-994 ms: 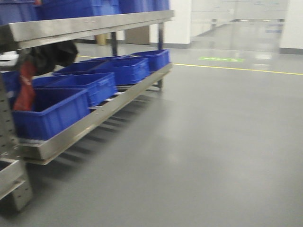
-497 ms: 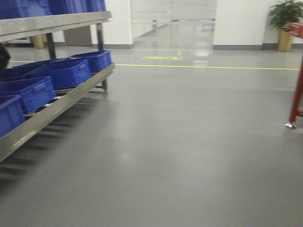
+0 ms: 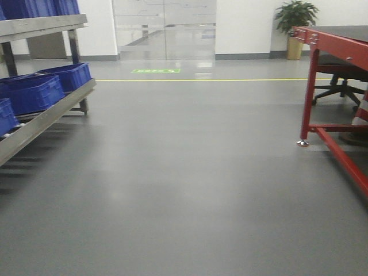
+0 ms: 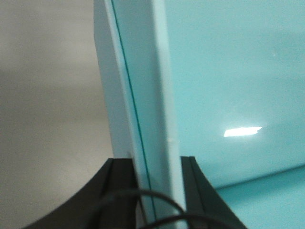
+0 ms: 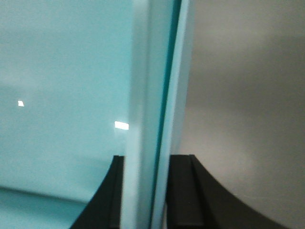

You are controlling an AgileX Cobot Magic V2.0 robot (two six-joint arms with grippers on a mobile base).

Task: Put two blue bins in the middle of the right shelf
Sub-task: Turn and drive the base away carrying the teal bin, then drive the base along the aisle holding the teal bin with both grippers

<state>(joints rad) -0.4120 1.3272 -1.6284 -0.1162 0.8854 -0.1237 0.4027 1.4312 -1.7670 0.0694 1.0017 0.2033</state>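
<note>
In the left wrist view, my left gripper (image 4: pixel 155 162) is shut on the upright wall of a pale aqua blue bin (image 4: pixel 228 71), one black finger on each side of its rim. My right gripper (image 5: pixel 148 160) is shut the same way on a pale aqua wall (image 5: pixel 62 71) in the right wrist view. Both rims show two layers split by a thin dark teal seam. Grey floor lies behind the walls. Neither the bins nor the grippers show in the front view. The right shelf middle is out of view.
A steel rack (image 3: pixel 40 118) with dark royal-blue ribbed bins (image 3: pixel 34 92) stands at the left. A red-framed table (image 3: pixel 339 43) stands at the right, with a black office chair (image 3: pixel 339 80) behind it. A yellow floor line (image 3: pixel 201 80) and a potted plant (image 3: pixel 296 17) lie ahead.
The front view has swung to the right: the steel rack slid from filling the left half to the left edge, and the red-framed table came in at the right.
</note>
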